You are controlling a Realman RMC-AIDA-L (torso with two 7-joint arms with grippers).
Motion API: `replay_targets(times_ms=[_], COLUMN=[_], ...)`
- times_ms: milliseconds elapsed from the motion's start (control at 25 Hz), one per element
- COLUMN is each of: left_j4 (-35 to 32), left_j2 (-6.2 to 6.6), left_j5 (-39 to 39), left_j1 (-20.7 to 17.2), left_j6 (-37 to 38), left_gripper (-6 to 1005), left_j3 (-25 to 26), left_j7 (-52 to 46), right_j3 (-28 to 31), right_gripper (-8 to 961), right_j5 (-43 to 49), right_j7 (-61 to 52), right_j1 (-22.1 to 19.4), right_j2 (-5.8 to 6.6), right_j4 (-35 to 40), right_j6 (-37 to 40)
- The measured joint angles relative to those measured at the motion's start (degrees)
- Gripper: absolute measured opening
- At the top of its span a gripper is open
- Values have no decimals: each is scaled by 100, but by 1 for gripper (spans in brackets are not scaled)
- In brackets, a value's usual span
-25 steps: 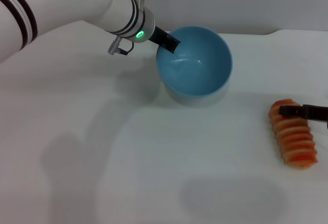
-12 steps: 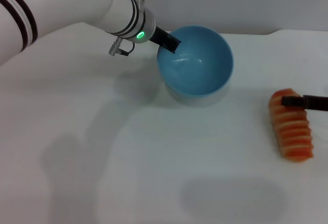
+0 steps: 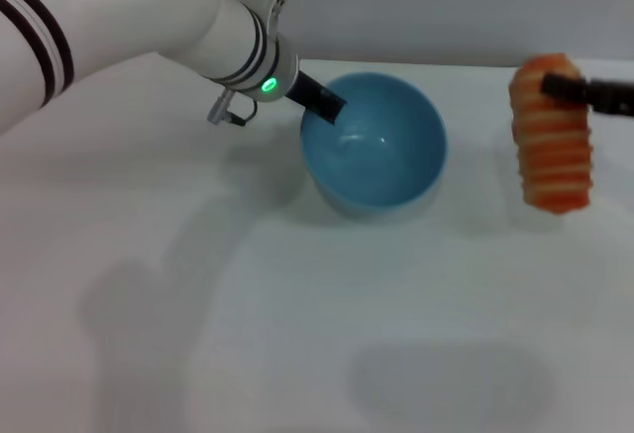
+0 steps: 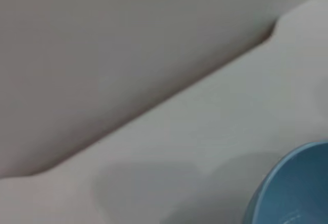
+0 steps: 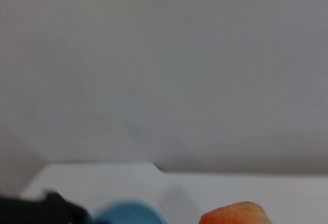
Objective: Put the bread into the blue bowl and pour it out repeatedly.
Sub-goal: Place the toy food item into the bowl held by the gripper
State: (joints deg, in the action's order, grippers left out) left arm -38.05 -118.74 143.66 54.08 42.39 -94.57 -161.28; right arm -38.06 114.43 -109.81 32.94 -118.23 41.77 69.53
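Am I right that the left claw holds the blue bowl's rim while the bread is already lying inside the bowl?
Not quite. The left claw does hold the blue bowl by its rim, but the bread is not inside it. The head view shows the right claw holding it in the air to the bowl's right; the bowl is empty.

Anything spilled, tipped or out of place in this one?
Nothing stands out. The blue bowl sits upright and empty on the white table, with the left pincer at its rim. The right pincer holds the bread in the air beside the bowl.
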Motion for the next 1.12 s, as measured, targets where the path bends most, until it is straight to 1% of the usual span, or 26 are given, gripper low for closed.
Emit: replay_targets(times_ms=[80,200,280,400,600,880,1080,1120], left_j4=[4,6,-13,-39,-43,-23,0,0], left_j2=[-4,-3,-3,-6,-8,4,7,8], left_j5=[-205,-704,-974,-1208,-1380,-1454,-1459,-1462], left_j1=[4,11,12,6,3,-4,-12,-12], left_j6=[96,217,245,243,184,86,19,17], left_gripper=[0,0,-1,-1,-1,0,0,0], left_j3=[-168,-554,-786,-941,-975,-955,-949,-942], left_j7=[0,17,40,52,59,62,62,62], right_j3=[-6,-43,-181,-403,-531,-604,-606,-606], right_gripper=[367,343,327,306,277,220,174,205], right_j5=[-264,-521,-673,-971,-1085,-1130,-1159,-1160], right_j7=[108,239,300,622,758,796,1147,1214], right_j1=[66,197,289,448,585,579,630,641], right_j2=[-2,-25,-43,-46,-51,-60,-64,-66], right_j4=[76,40,-129,-611,-1164,-1482,-1792,-1833], right_j6=[229,440,435,389,210,-22,-86,-86])
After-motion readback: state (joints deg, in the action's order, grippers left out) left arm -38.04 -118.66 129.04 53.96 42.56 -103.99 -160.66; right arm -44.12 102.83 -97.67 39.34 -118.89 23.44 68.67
